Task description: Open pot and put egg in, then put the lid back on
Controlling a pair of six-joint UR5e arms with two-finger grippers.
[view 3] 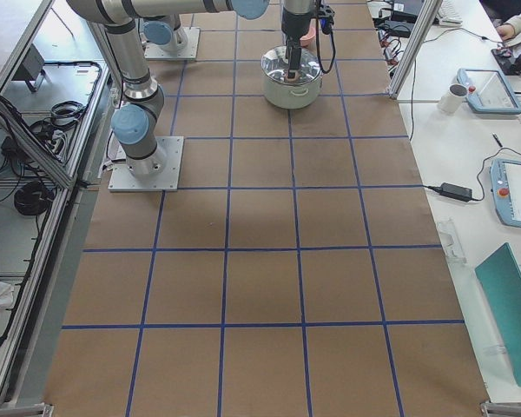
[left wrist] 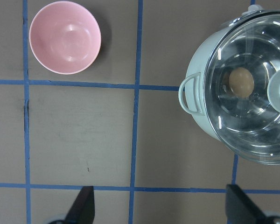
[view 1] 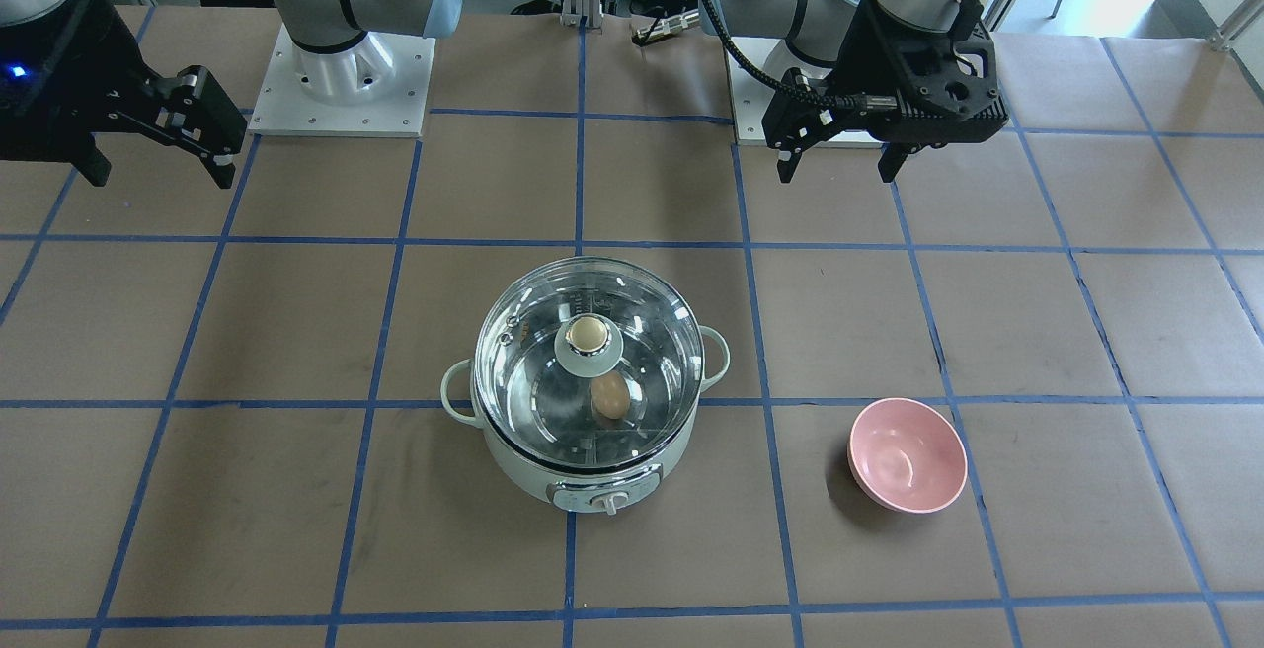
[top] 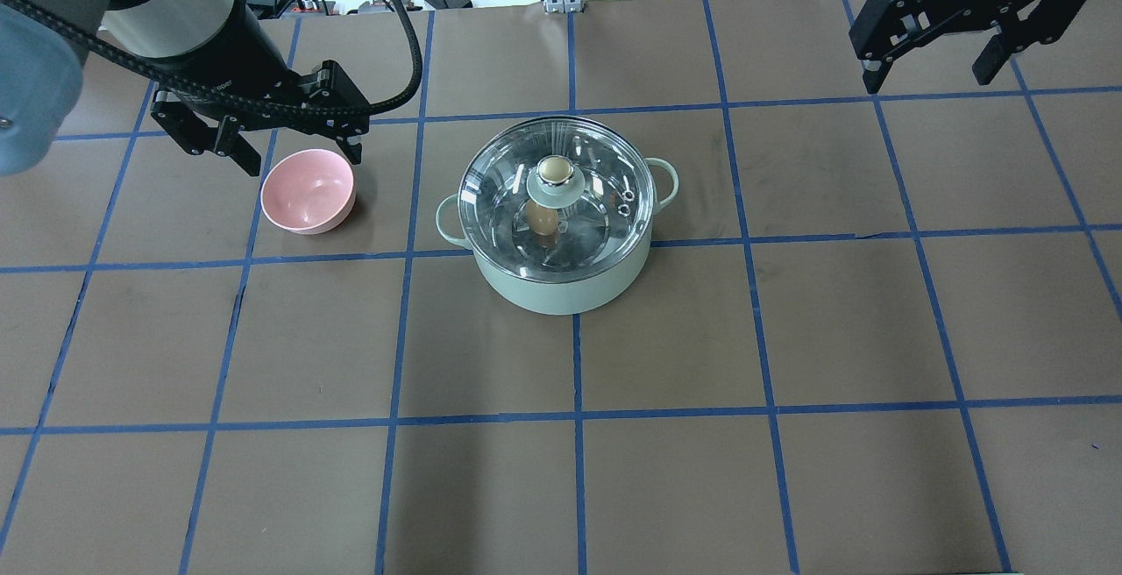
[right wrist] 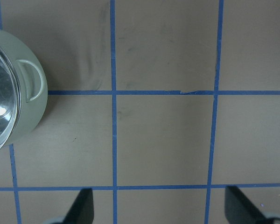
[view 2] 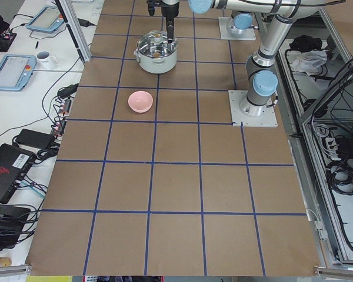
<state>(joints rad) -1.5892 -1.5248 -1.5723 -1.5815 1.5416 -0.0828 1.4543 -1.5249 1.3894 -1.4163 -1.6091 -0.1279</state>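
Lid sits on pot with egg inside, well apart from spread, empty left gripper and right gripper; likely done, so keep both clear.

Mint-green pot; light-brown egg; clear lid, beige knob; pink bowl; brown table, blue grid lines
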